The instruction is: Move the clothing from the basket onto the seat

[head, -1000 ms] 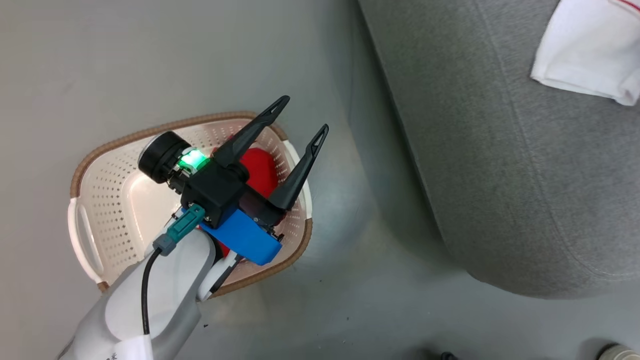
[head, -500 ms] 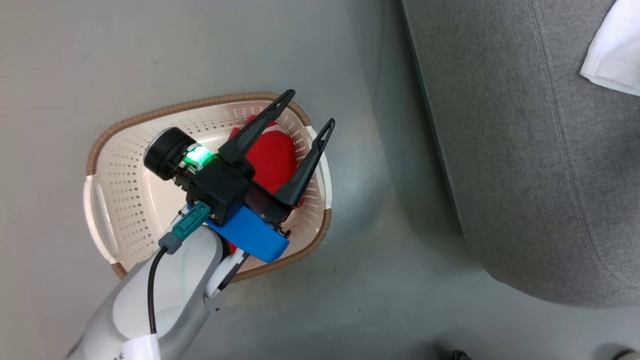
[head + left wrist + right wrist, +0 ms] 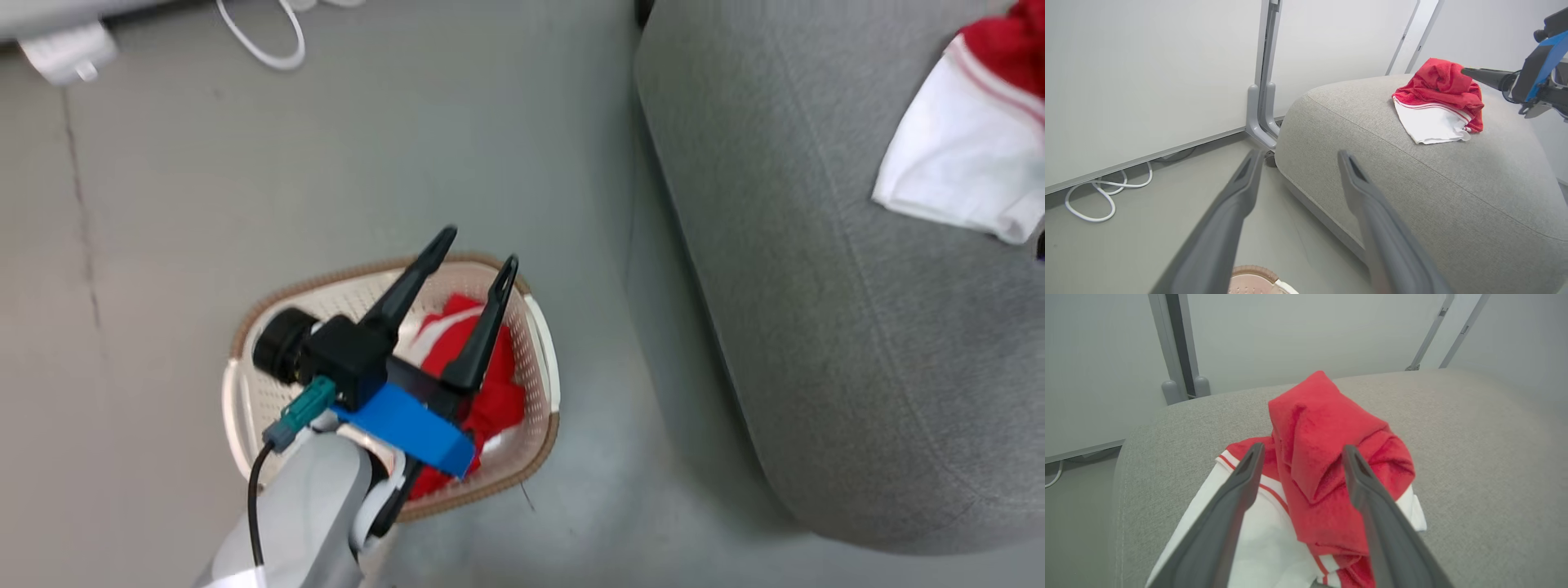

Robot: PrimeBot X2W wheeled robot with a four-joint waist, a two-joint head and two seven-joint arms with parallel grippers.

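**A:** The left tool [image 3: 478, 247] hangs spread wide over the basket [image 3: 326, 283], near the middle of the head view, pinching nothing. The right tool [image 3: 1300, 449] is spread too, and a peak of the red-and-white garment [image 3: 1327, 465] stands between its fingers on the seat [image 3: 816, 327].

**B:** So what might go wrong?

**A:** If the right one draws off sideways, I reckon a finger could hook that fold and drag the heap toward the seat's edge. The second red garment [image 3: 500, 400] is bunched against the basket's three o'clock wall. A careless pinch might catch the wall and lift the basket along with it.

**B:** And the room?

**A:** A grey upholstered cushion, rounded and seamed, from twelve to four o'clock. Smooth grey floor [image 3: 408, 147], and a white cable [image 3: 269, 49] looped at eleven o'clock below pale wall panels [image 3: 1147, 81].
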